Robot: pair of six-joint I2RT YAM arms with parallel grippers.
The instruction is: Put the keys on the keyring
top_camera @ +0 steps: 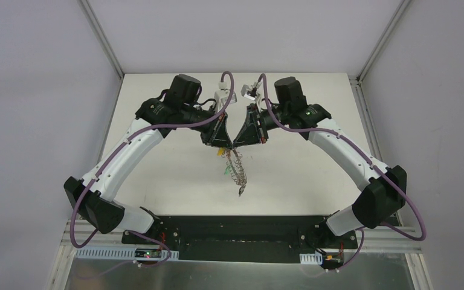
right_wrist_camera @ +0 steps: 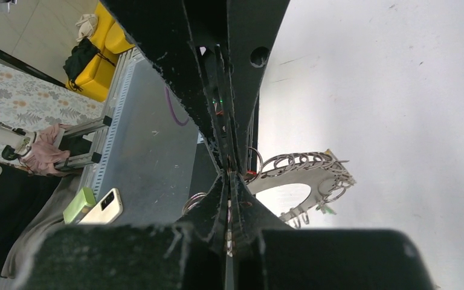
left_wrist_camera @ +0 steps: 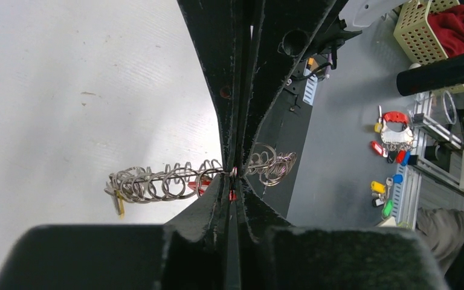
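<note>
Both grippers meet tip to tip above the middle of the table. The keyring (top_camera: 240, 175), a grey ring with a coiled-wire rim, hangs from them edge-on. My left gripper (top_camera: 228, 145) is shut; a red key (left_wrist_camera: 232, 194) shows pinched between its fingers where the keyring (left_wrist_camera: 157, 181) passes across its tips (left_wrist_camera: 232, 175). My right gripper (top_camera: 237, 145) is shut on the keyring's rim (right_wrist_camera: 296, 172) at its tips (right_wrist_camera: 229, 172). A yellow key (left_wrist_camera: 119, 204) and a green key (right_wrist_camera: 328, 209) hang on the rim coils.
The white table (top_camera: 157, 181) lies below the hanging ring. The black base plate (top_camera: 235, 232) runs along the near edge. Off the table are a basket (left_wrist_camera: 423, 30), loose coloured keys (left_wrist_camera: 386, 187) and a phone (right_wrist_camera: 104, 205).
</note>
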